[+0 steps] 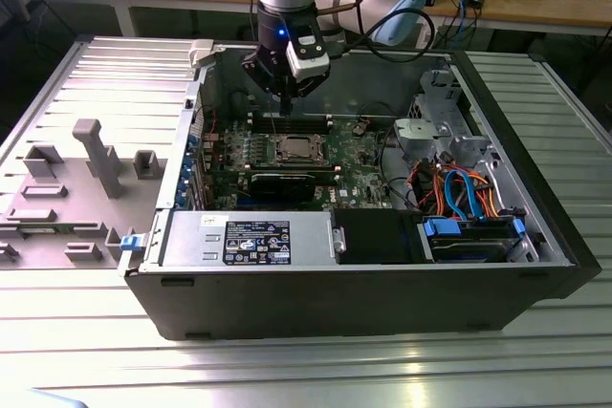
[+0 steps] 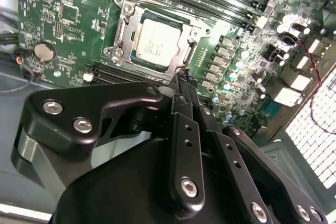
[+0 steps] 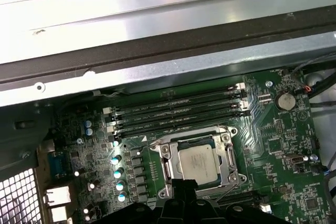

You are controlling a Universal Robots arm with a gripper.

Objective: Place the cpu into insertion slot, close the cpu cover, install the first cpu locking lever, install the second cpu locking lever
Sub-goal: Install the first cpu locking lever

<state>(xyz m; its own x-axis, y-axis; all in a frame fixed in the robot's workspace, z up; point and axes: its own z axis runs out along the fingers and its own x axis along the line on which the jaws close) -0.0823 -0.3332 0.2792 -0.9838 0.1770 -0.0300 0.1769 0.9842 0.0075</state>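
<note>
Set-up: working inside an open computer case lying on the ribbed metal worktop.
Gripper: hanging tip-down from the arm, gripper reaching into the case over the green circuit board.
Fingers: pressing together into one narrow tip, pinching nothing that can be made out.
Cpu position: sitting flat in the insertion slot, cpu lying level amid the board.
Key relation: lying below and just ahead of the fingertips. In both wrist views, overlapping the slot's near edge with the tip, and leaving the four long memory slots on the far side of the slot.
Contact: appearing apart from the slot in the exterior view, so judging the tip to be hovering rather than touching.
Axis: being square, offering no long axis. Running parallel to the memory slots along one pair of edges.
Cpu look: showing a dull silver metal top with faint print, clean, corners squared to the slot.
Cpu cover: lying down around the chip as a thin silver frame, cpu cover leaving the metal top showing through its cut-out. Judging it closed.
Levers: failing to tell from these views whether either locking lever is latched.
Nearest arm: working with one arm only, already sitting over the slot.
</note>
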